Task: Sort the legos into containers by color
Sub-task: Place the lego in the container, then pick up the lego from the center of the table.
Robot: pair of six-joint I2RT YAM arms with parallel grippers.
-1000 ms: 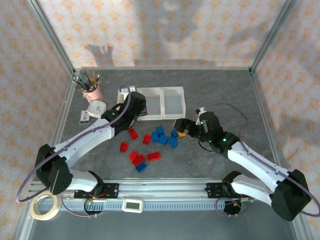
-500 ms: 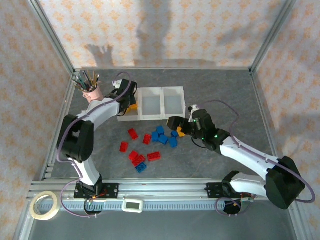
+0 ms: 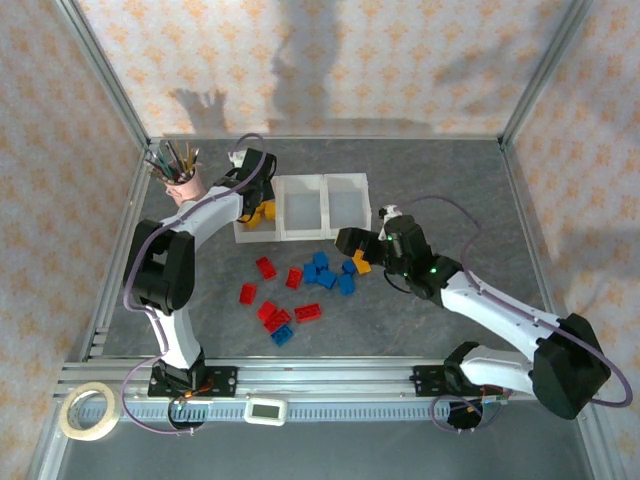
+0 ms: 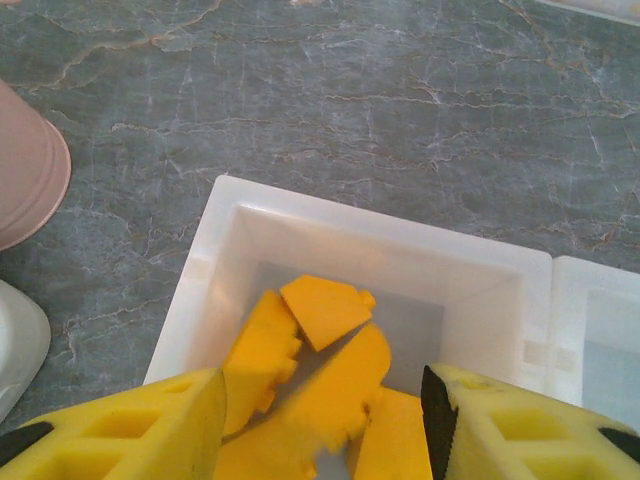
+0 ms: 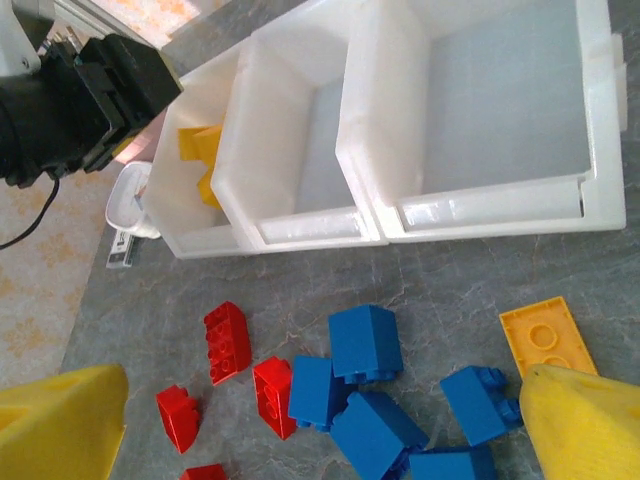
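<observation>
The containers (image 3: 322, 178) are three joined white bins in a row. Over the leftmost bin (image 4: 380, 238) hangs my left gripper (image 3: 257, 203) (image 4: 325, 425), jaws open, nothing between them. Several yellow-orange legos (image 4: 325, 308) lie in that bin, and one blurred brick (image 4: 345, 385) sits just below the jaws. Loose red legos (image 3: 265, 267) (image 5: 228, 342) and blue legos (image 3: 320, 265) (image 5: 365, 342) lie scattered in front of the bins (image 5: 370, 150). My right gripper (image 3: 352, 250) (image 5: 320, 440) stands wide open above the blue bricks, a flat yellow lego (image 5: 548, 340) (image 3: 361, 266) by its right finger.
A pink cup of pens (image 3: 185, 185) (image 4: 25, 165) and a small white object (image 3: 190, 215) stand left of the bins. A tape roll (image 3: 88, 415) lies at the near left corner. The middle and right bins look bare inside.
My left arm swung from the pile's edge to the leftmost bin and its jaws opened, letting a yellow brick go. My right gripper edged left, closer to the pile.
</observation>
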